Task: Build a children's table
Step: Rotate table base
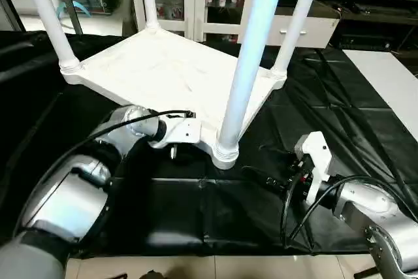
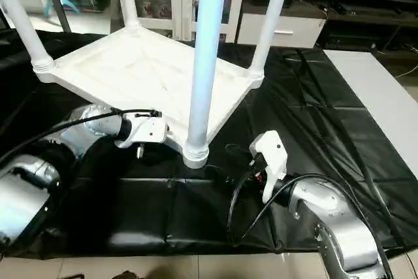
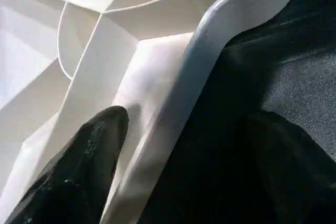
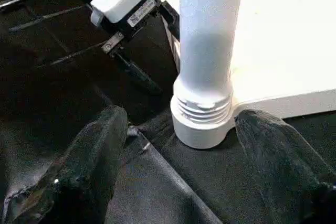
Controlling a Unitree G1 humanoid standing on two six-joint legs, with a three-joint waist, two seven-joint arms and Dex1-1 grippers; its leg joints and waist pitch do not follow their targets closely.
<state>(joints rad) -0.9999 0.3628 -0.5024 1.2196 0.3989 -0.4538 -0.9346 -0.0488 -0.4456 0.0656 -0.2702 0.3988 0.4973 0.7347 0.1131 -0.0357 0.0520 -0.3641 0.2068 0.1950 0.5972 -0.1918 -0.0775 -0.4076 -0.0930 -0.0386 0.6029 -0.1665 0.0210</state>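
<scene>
We count one large white plastic square top [image 1: 163, 70], upside down on the black-covered tabletop [image 1: 339, 115], with four white tapered tube legs [image 1: 251, 63] upright in its corner sockets. Our left gripper [image 3: 173, 156] straddles the top's rim, fingers [image 3: 79, 166] spread; right gripper [image 4: 178, 166] fingers released, pointing toward the nearest leg's base.

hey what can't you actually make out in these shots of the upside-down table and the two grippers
- Upper ends of the four legs: cut off by the top edge in both eye views.
- Left gripper in the eye views: its fingers sit behind its own white wrist housing and the table top edge.
- Whether the near corner socket is fully seated: not readable in the right wrist view.
- Right gripper: its fingers blend into the black cover in the eye views.
</scene>
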